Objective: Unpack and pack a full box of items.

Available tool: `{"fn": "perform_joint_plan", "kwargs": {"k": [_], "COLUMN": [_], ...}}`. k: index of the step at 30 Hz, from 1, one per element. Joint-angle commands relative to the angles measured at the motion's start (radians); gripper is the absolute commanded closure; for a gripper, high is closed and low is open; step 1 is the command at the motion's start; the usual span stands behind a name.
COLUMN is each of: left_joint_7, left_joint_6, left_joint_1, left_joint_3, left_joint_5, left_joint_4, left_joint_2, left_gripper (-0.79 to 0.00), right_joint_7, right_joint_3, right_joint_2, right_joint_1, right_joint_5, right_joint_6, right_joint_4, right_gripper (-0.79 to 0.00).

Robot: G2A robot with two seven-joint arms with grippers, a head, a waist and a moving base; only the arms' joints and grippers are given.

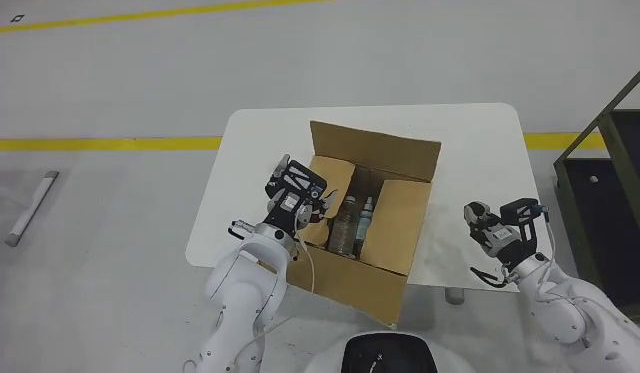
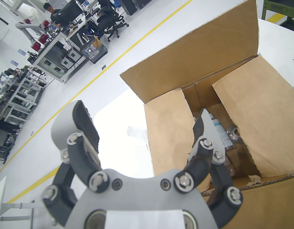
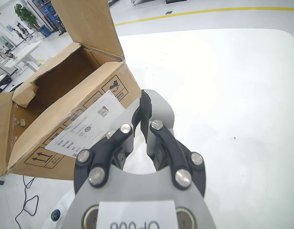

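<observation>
Top view: we log left gripper (image 1: 300, 181) fingers spread wide above the box (image 1: 385, 273) at centre frame; right gripper (image 1: 482, 219) fingers closed, empty, lower right.

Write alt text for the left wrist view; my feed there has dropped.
The left gripper, jaws wide open, hangs at one side of an open cardboard box on a white table. Between the box's raised flaps, clear plastic bottles show inside. A pale floor with a yellow line stretches behind.
</observation>
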Motion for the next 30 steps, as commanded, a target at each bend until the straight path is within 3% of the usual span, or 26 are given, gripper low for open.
{"fn": "perform_joint_plan", "kwargs": {"k": [1,11,12,21,22,23,24,30], "left_joint_7": [0.0,0.0,0.0,0.021,0.026,0.029,0.03,0.029], "left_joint_6": [0.0,0.0,0.0,0.011,0.012,0.014,0.015,0.017], "left_joint_1": [0.0,0.0,0.0,0.011,0.013,0.015,0.017,0.021], "left_joint_3": [0.0,0.0,0.0,-0.001,-0.001,-0.003,-0.004,-0.011], "left_joint_5": [0.0,0.0,0.0,0.003,0.005,0.007,0.007,0.01], "left_joint_4": [0.0,0.0,0.0,0.002,0.002,0.001,0.0,-0.004], "left_joint_2": [0.0,0.0,0.0,0.002,0.002,0.003,0.004,0.006], "left_gripper": [-0.785,-0.785,-0.785,-0.785,-0.785,-0.785,-0.785,-0.785], "right_joint_7": [0.0,0.0,-0.001,0.004,0.01,0.015,0.02,0.056], "right_joint_3": [0.0,0.0,0.0,0.022,0.021,0.014,0.005,-0.072], "right_joint_2": [0.0,0.0,0.0,0.001,0.001,0.0,-0.002,-0.019], "right_joint_1": [0.0,0.0,0.0,-0.018,-0.016,-0.012,-0.007,0.072], "right_joint_5": [0.0,0.0,-0.001,-0.109,-0.134,-0.149,-0.151,-0.188], "right_joint_6": [0.0,0.0,0.0,0.024,0.03,0.038,0.04,0.088], "right_joint_4": [0.0,0.0,-0.002,-0.073,-0.075,-0.075,-0.071,-0.006], "right_gripper": [0.0,0.0,-0.785,-0.785,-0.376,-0.234,0.0,0.0]}}
